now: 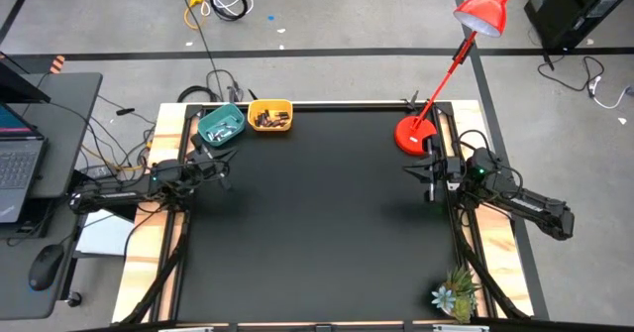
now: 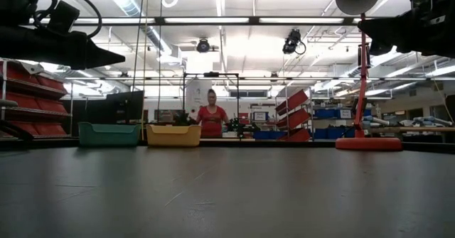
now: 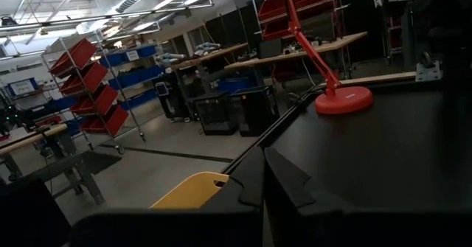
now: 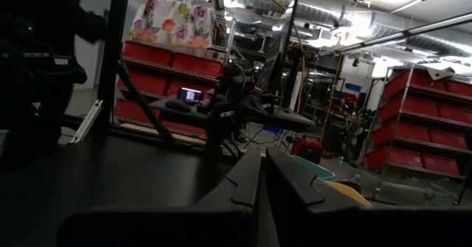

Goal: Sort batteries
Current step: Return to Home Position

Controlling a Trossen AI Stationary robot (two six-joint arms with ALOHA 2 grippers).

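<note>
Since no loose battery shows on the black table, sorting looks finished: whitish batteries lie in the teal bin, dark batteries in the yellow bin, the 2 bins side by side at the table's far left corner. The left gripper near the left edge and the right gripper near the right edge are both clenched on nothing

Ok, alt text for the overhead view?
Two arms sit at the black table's left and right edges, left end effector and right end effector pointing inward. Batteries lie in the teal bin and yellow bin, far left; a red lamp stands far right.
</note>
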